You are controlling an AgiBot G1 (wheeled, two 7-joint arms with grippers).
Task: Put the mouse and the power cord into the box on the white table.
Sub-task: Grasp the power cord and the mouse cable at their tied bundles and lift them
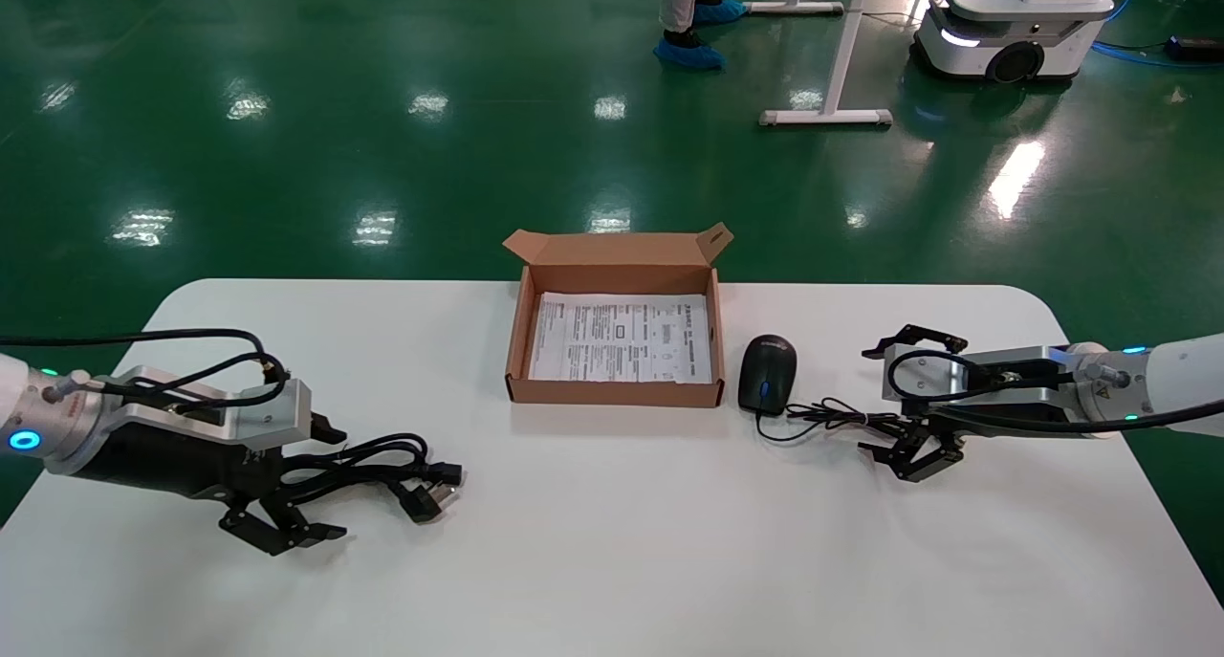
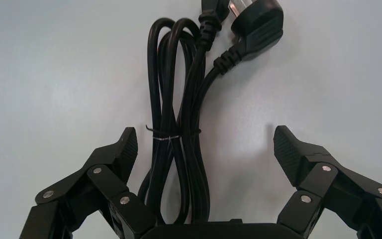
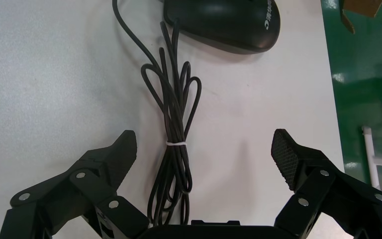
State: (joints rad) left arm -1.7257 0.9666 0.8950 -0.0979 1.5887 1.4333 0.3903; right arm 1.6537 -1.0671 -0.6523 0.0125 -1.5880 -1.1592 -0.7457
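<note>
The brown cardboard box [image 1: 517, 341] lies open at the far middle of the white table [image 1: 612, 561], a printed sheet on its bottom. The black mouse [image 1: 767, 372] [image 3: 229, 22] sits just right of the box, its thin tied cable [image 1: 824, 414] [image 3: 176, 149] trailing between the fingers of my right gripper [image 1: 865, 404] [image 3: 205, 144], which is open and low over the table. At the left front, the bundled power cord [image 1: 382, 461] [image 2: 176, 109] with its plug [image 2: 254, 25] lies flat, and my left gripper [image 1: 330, 485] [image 2: 205, 144] straddles its looped end, open.
Beyond the table's far edge is green floor with a white stand [image 1: 830, 114], a person's feet in blue covers [image 1: 688, 53] and another robot's base [image 1: 1004, 26]. The table's side edges are under both arms.
</note>
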